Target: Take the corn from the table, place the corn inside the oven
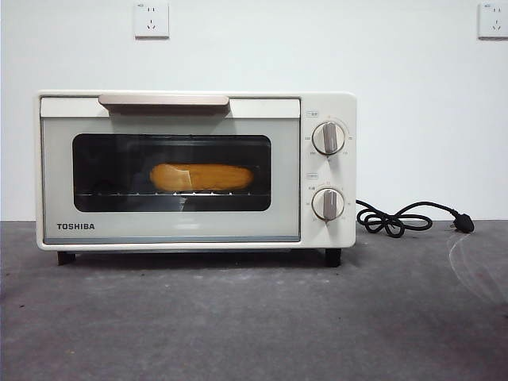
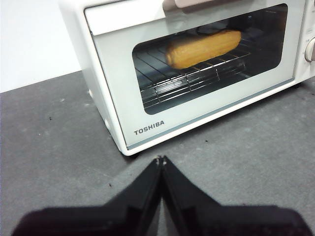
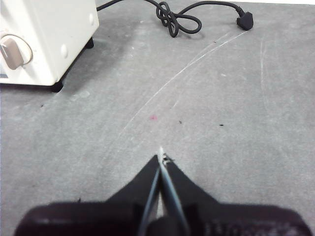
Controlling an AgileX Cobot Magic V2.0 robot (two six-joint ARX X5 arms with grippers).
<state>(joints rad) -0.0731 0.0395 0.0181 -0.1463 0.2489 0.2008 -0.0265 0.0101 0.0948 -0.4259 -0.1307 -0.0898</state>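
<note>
From the front, the cream oven [image 1: 196, 171] fills the left and centre of the frame, door closed, and the corn [image 1: 202, 177] lies lengthwise on the wire rack behind the dark glass, yellow-orange with tapered ends. The black cord [image 1: 401, 218] coils at the right on the table [image 1: 254, 325]. My left gripper [image 2: 161, 160], clenched on nothing, hovers before the door, the corn showing upper centre, kernel rows visible. My right gripper [image 3: 161, 156], also clenched and empty, hangs over bare table.
</note>
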